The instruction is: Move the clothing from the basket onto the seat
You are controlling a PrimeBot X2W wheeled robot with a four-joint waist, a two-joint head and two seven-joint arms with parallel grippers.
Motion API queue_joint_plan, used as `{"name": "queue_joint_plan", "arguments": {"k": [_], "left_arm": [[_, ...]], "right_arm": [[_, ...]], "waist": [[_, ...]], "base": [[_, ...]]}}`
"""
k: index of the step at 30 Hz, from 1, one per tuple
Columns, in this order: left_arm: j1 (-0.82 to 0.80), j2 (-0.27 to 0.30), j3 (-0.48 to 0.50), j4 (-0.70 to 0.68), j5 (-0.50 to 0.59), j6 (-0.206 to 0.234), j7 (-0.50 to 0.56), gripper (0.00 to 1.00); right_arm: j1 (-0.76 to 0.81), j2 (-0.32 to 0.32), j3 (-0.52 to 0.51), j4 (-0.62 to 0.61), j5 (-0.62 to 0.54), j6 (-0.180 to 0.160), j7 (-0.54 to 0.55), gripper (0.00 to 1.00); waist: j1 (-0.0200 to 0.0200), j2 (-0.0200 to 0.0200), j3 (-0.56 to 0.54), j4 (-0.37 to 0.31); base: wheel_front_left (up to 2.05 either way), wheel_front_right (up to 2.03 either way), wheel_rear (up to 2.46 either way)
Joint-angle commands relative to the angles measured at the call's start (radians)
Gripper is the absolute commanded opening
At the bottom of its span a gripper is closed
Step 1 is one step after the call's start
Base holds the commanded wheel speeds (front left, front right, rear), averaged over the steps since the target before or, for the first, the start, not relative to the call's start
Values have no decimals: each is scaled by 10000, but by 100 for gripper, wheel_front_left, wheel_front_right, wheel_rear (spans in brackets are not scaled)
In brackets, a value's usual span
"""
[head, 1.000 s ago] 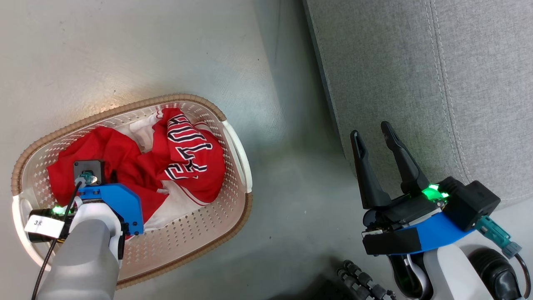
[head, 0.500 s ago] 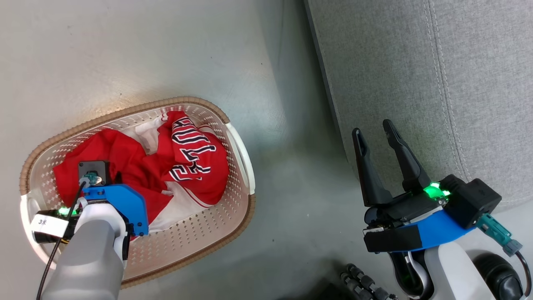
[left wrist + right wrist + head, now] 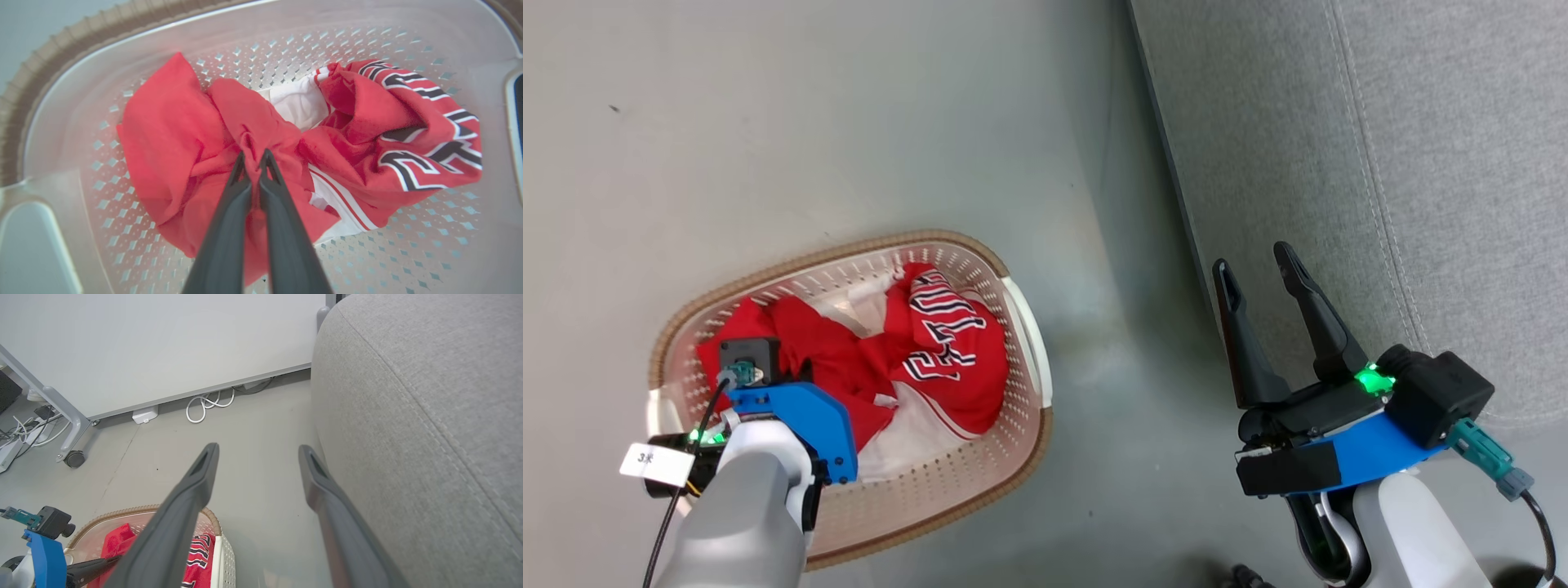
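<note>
Camera shifted; clothing [image 3: 171, 134] in basket [image 3: 408, 253] now bunched tighter; left claw [image 3: 253, 157] clamped on a red fold; right claw [image 3: 1251, 256] wide open, empty, near sofa [image 3: 1339, 122].

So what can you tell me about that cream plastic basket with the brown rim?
It's a cream-white perforated plastic basket with rounded corners, a brown woven-look rim and cut-out handles. It sits upright on the grey floor, holding crumpled red clothing that the left gripper pinches.
</note>
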Motion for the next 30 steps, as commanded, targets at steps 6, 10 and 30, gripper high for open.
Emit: {"name": "queue_joint_plan", "arguments": {"k": [6, 10, 30], "left_arm": [[442, -254, -60, 28, -207, -178, -131, 0], [754, -443, -128, 35, -324, -330, -227, 0], [2104, -678, -2217, -1538, -1811, -1123, -732, 0]], "right_arm": [[214, -23, -95, 286, -241, 9, -36, 100], [326, -23, -133, 482, -397, 9, -36, 100], [1593, -24, -329, 1359, -863, 9, -36, 100]], "waist": [[0, 0, -1276, 581], [0, 0, -1964, 782], [0, 0, -5235, 1857]], "base": [[0, 0, 0], [0, 0, 0], [0, 0, 0]]}}
